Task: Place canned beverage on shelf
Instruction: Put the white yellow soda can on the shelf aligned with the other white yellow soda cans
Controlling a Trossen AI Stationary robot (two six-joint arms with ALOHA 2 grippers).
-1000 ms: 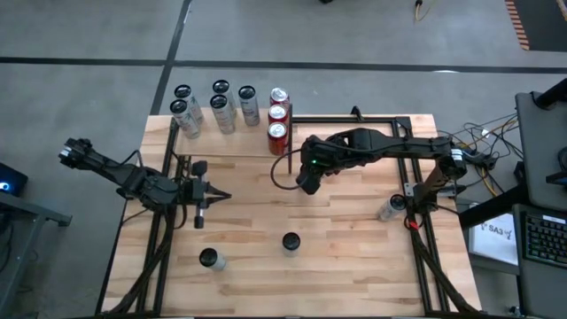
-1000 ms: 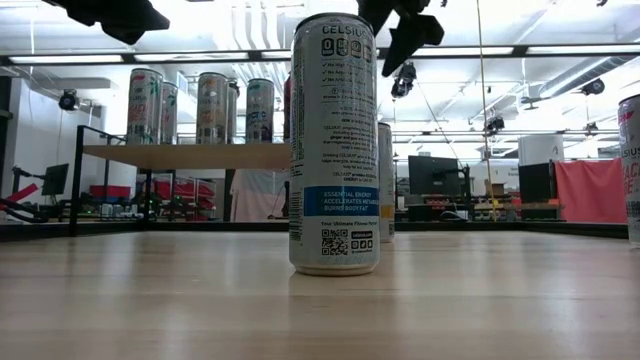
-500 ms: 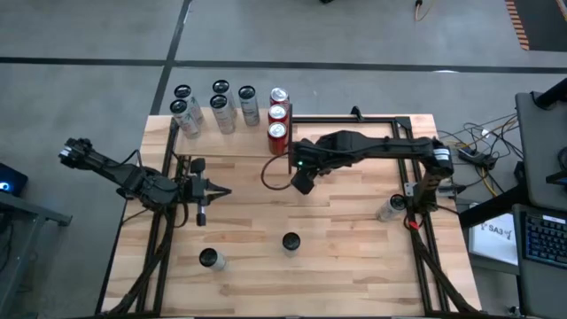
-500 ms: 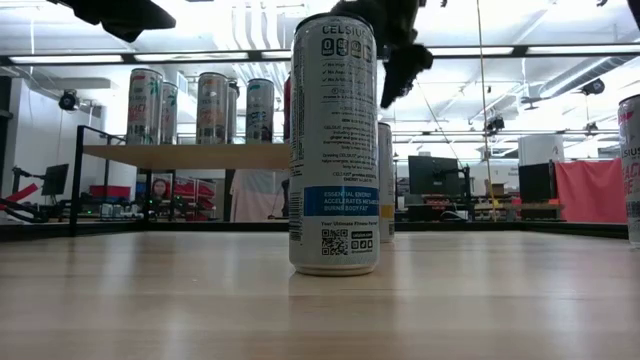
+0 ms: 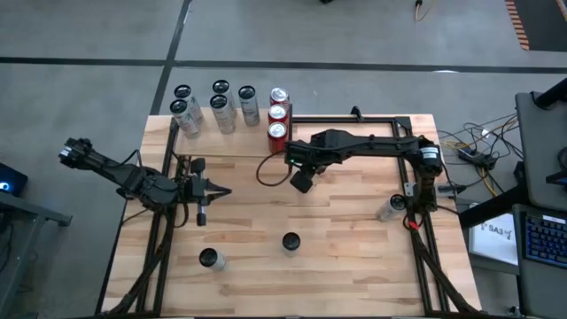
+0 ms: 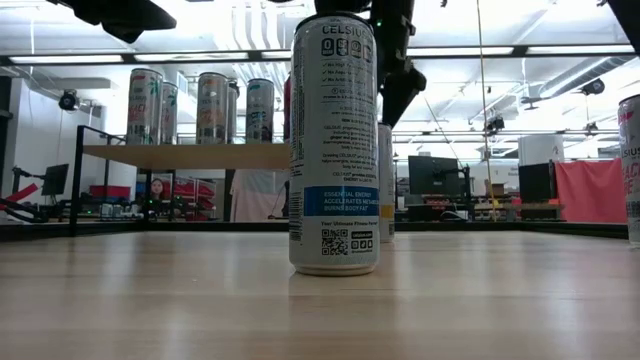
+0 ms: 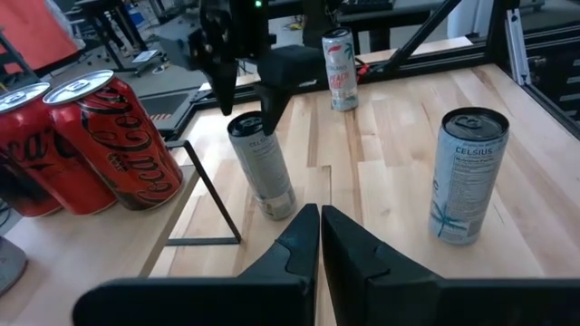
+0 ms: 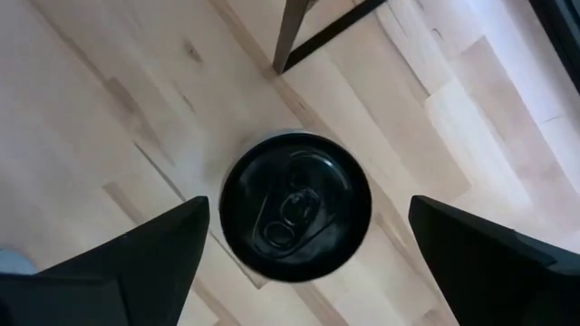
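Observation:
A slim can with a black top stands on the table by the shelf's black post; it also shows in the left wrist view. My right gripper hangs open right above it, one finger on either side of the can's top, touching nothing. In the high view the gripper hides the can. The pale wood shelf at the far left holds several silver cans and three red cans. My left gripper waits shut and empty at the table's left.
Three more cans stand on the table: one at the middle near side, one at the near left and one at the right by the arm's base. The black frame rails run along both table sides.
My right gripper has come down toward the slim can by the shelf post and shifted slightly toward the table's left, its arm folding in. The cans have stayed where they were.

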